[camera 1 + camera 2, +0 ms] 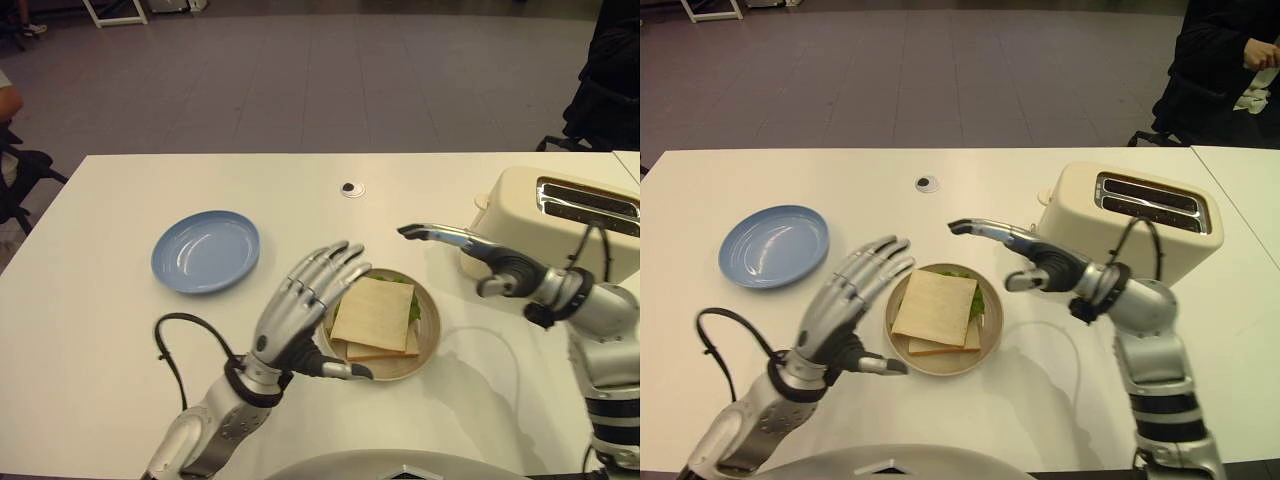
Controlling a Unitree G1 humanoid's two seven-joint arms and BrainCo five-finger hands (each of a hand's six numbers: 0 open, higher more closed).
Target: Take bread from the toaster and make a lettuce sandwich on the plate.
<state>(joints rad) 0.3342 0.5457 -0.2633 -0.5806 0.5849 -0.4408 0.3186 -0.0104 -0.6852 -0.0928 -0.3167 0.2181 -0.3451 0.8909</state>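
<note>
A beige plate [428,356] near the table's front holds a sandwich [373,315]: two bread slices with green lettuce [416,309] peeking out at the right and far side. My left hand [305,305] hovers just left of the plate, fingers spread flat, holding nothing. My right hand [470,254] hangs above the table to the plate's far right, fingers stretched out toward the left, also without anything in it. The cream toaster [1130,225] stands at the right, behind that hand, both slots dark.
A blue plate [205,251] lies bare at the left. A small round grommet [351,188] sits in the tabletop farther back. A black cable [175,345] loops by my left forearm. A thin shadow curves right of the sandwich plate.
</note>
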